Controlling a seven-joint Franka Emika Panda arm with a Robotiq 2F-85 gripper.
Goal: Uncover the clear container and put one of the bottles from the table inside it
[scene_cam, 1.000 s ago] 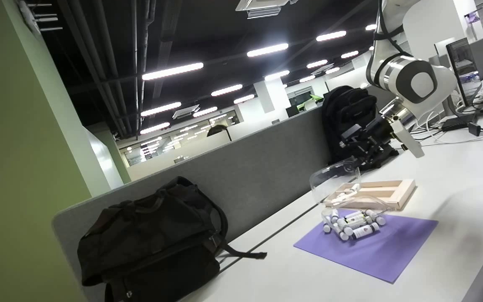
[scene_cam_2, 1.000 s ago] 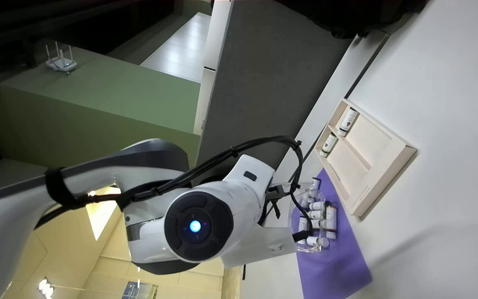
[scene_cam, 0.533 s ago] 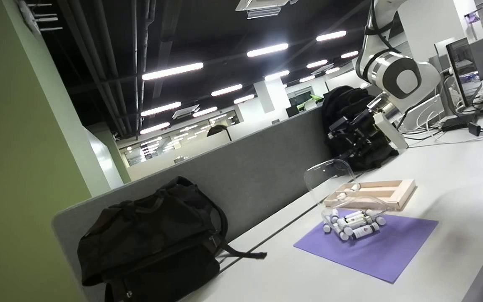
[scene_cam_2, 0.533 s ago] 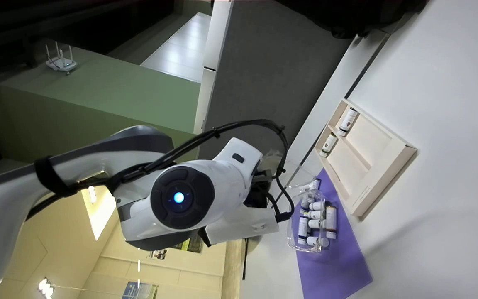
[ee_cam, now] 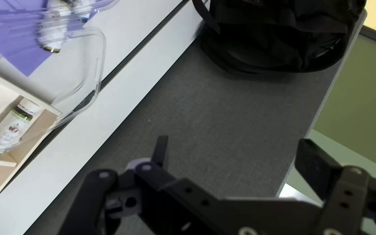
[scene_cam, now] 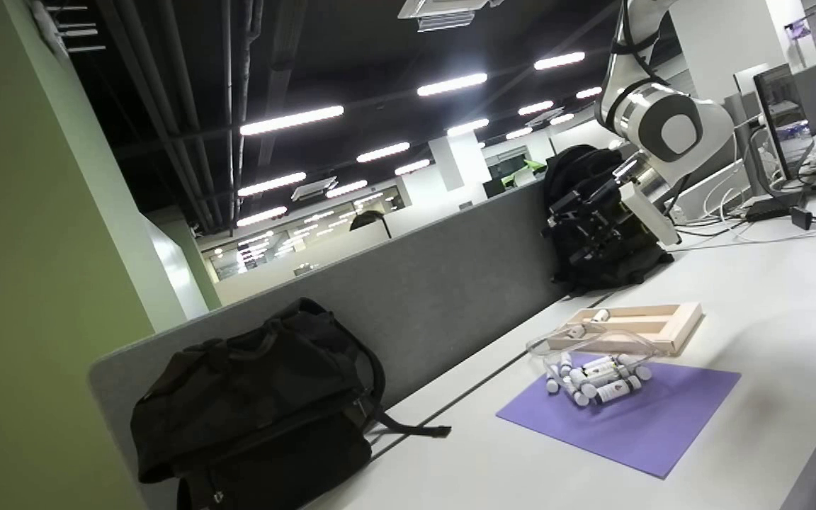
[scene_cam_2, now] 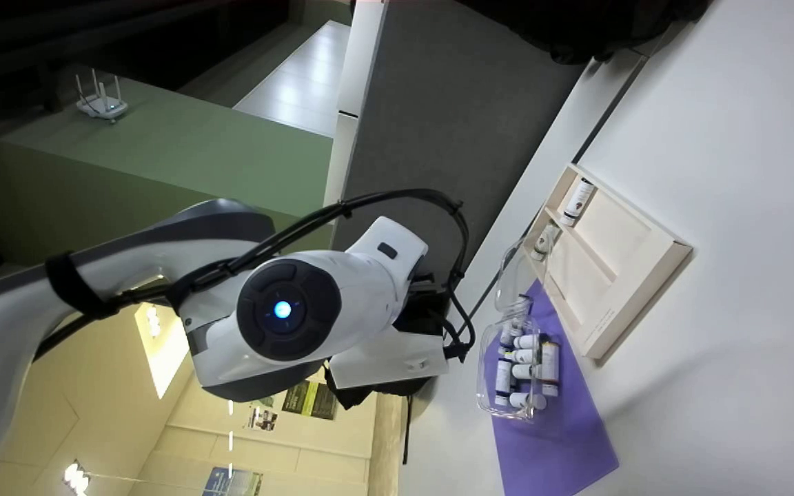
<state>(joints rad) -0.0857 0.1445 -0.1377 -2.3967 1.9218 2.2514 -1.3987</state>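
Observation:
The clear container (scene_cam: pixel 627 337) stands on the purple mat, also seen in an exterior view (scene_cam_2: pixel 484 386). Its hinged clear lid (scene_cam: pixel 538 348) lies swung back toward the wooden tray; the lid's edge shows in the wrist view (ee_cam: pixel 101 62). Several small white bottles lie in or behind the see-through box; I cannot tell exactly which are inside. My gripper (scene_cam: pixel 562 244) is open and empty above and behind the container; its fingers show wide apart in the wrist view (ee_cam: pixel 234 140).
A wooden tray (scene_cam: pixel 684 329) with two bottles stands beside the container on the white table (scene_cam: pixel 465 460). The purple mat (scene_cam: pixel 670 418) lies under the container. A grey partition (scene_cam: pixel 450 304) runs along the table. Black backpacks (scene_cam: pixel 259 411) lean on it, one behind my gripper (scene_cam: pixel 585 170).
The lid has dropped from standing up to lying back toward the wooden tray. My gripper has moved up and away from the lid, toward the backpack by the partition.

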